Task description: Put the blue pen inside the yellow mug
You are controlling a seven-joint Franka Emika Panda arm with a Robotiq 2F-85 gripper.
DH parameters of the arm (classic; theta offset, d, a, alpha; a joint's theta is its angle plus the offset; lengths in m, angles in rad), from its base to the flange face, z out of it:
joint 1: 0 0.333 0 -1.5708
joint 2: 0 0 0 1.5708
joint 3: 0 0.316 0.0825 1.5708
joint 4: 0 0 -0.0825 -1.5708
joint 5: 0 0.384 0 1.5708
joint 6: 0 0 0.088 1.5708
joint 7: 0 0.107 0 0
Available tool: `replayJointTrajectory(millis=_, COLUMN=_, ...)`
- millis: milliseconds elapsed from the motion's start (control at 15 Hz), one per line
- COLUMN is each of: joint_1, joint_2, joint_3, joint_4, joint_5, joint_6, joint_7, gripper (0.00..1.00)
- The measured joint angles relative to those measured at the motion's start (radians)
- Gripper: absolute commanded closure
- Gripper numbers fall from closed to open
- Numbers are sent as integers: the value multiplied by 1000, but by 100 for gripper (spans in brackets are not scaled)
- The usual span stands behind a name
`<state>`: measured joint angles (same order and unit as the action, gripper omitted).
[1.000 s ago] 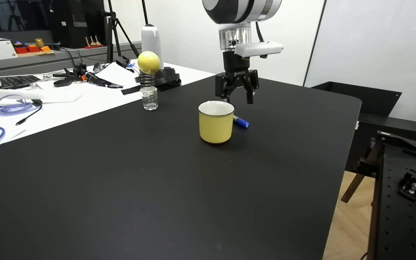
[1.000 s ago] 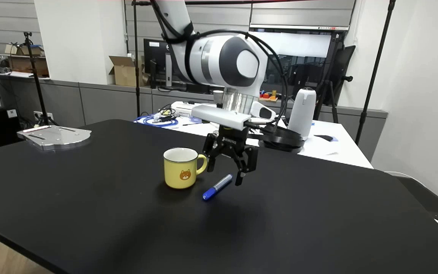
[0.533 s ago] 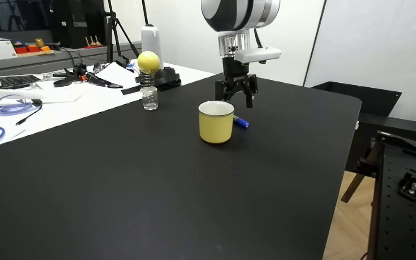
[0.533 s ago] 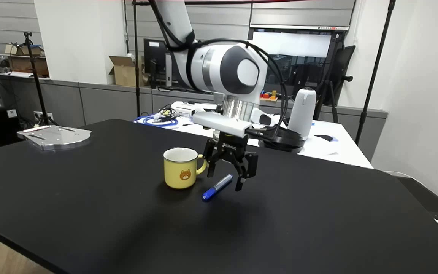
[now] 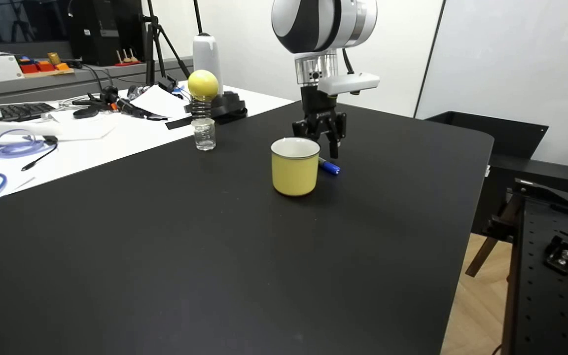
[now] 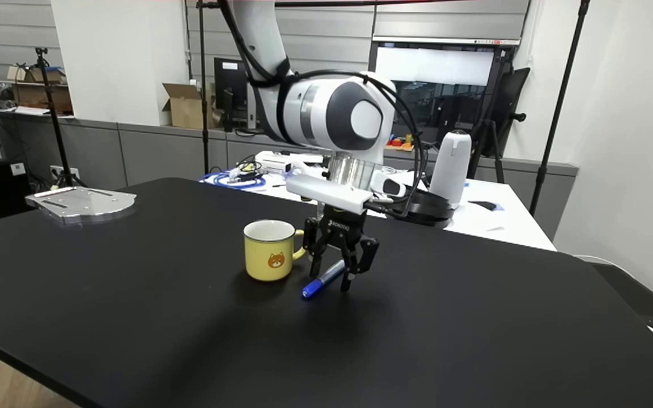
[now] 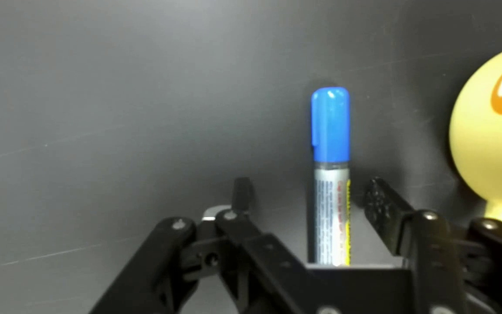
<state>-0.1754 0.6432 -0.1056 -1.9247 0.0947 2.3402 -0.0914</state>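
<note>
The blue pen lies flat on the black table, with a blue cap and a silver, printed barrel; it shows in an exterior view [image 6: 321,283] and in the wrist view [image 7: 331,174]. In an exterior view the mug hides part of the pen [image 5: 330,168]. The yellow mug [image 6: 268,255] stands upright beside the pen, its handle toward my gripper; it also shows in an exterior view [image 5: 294,173] and at the right edge of the wrist view [image 7: 486,139]. My gripper [image 7: 308,191] is open and points down, low over the table. Its fingers are on either side of the barrel, not touching it.
The right finger is between the pen and the mug, close to the handle. A clear bottle with a yellow ball [image 5: 203,111] stands at the table edge. A silver-grey plate [image 6: 83,204] lies on the table's far left. A white table [image 6: 508,218] with cables adjoins behind.
My gripper has come down toward the pen, and its fingers are closer together than before. The pen and the mug have not moved.
</note>
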Motion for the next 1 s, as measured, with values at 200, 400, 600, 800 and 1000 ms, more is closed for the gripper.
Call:
replayJointTrajectory(millis=200, joint_1=-1, joint_2=5, joint_3=2, joint_4=7, joint_5=0, joint_6=0, joint_7=-6, gripper=79)
replayJointTrajectory(millis=400, joint_1=-3, joint_2=5, joint_3=3, joint_4=14, joint_5=0, joint_6=1, joint_7=-11, gripper=99)
replayJointTrajectory(millis=600, joint_1=-2, joint_2=3, joint_3=5, joint_4=18, joint_5=-1, joint_6=4, joint_7=-11, gripper=95)
replayJointTrajectory(millis=800, joint_1=2, joint_2=-6, joint_3=5, joint_4=18, joint_5=-15, joint_6=6, joint_7=-10, gripper=95)
replayJointTrajectory(millis=1000, joint_1=18, joint_2=-45, joint_3=2, joint_4=18, joint_5=-51, joint_6=-9, joint_7=-3, gripper=95)
